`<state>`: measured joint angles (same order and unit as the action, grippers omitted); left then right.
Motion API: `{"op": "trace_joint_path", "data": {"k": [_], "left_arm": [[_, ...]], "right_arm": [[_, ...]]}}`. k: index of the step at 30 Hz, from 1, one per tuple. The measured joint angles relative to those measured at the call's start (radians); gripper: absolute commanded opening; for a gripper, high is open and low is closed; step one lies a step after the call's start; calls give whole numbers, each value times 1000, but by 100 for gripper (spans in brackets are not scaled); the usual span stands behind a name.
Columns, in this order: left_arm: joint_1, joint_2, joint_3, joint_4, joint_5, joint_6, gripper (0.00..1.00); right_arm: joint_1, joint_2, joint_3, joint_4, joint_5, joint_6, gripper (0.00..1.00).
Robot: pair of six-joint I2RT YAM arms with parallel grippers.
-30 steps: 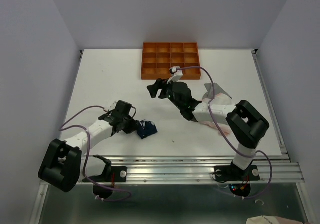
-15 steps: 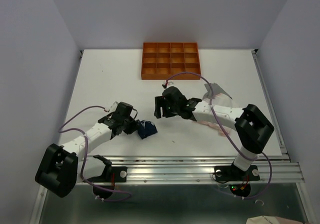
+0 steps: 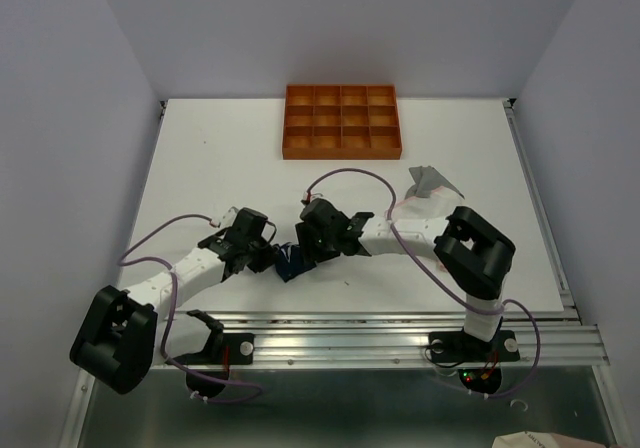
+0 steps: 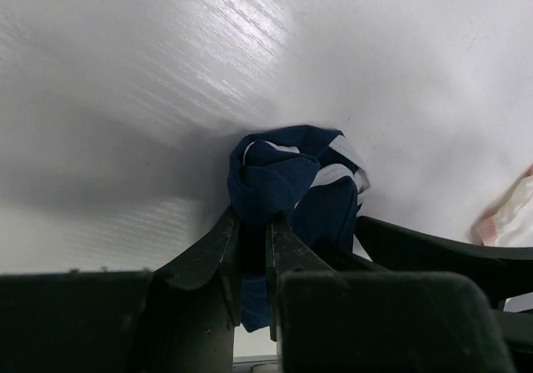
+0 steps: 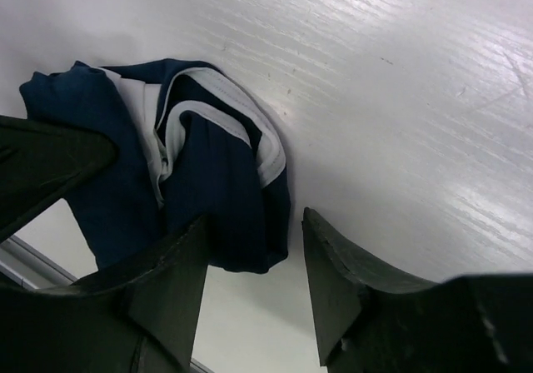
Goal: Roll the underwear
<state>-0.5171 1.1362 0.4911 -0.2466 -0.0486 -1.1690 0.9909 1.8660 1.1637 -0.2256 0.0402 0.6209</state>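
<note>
Soft navy cloth underwear [image 5: 223,194] on glossy white table [image 5: 400,73].

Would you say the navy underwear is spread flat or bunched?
Bunched: the navy underwear lies in a crumpled heap, pinched by the left gripper.

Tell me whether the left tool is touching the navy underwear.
Touching. The left wrist view shows the left tool closed on a fold of the navy underwear.

Bright, even overhead light. The white desk [image 4: 275,32] throws streaky glare in both wrist views; soft shadow pools beside the navy underwear [image 4: 283,181]. The left claw [image 4: 252,223] and right claw [image 5: 254,219] loom dark, unfocused.
</note>
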Motion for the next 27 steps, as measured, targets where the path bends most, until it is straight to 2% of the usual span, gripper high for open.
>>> {"op": "trace_joint_path", "data": {"k": [3,4,7,10,18,25,27], "left_arm": [[0,0,-3,6,0,0,0],[0,0,-3,7,0,0,0],[-1,0,-3,8,0,3,0],[-1,2,-2,1,0,14,0],[-1,109,122,-143,-24,78,0],[-5,277,283,-308,-41,126,0],[-5,325,329,-348,-40,137,0]], "right_arm": [[13,17,14,0,0,13,38],[18,24,20,-1,1,14,28],[31,49,44,-5,17,23,14],[31,55,51,-13,50,24,9],[38,101,126,-27,108,-129,5],[29,105,92,97,76,-323,5],[20,96,49,178,48,-359,5]]}}
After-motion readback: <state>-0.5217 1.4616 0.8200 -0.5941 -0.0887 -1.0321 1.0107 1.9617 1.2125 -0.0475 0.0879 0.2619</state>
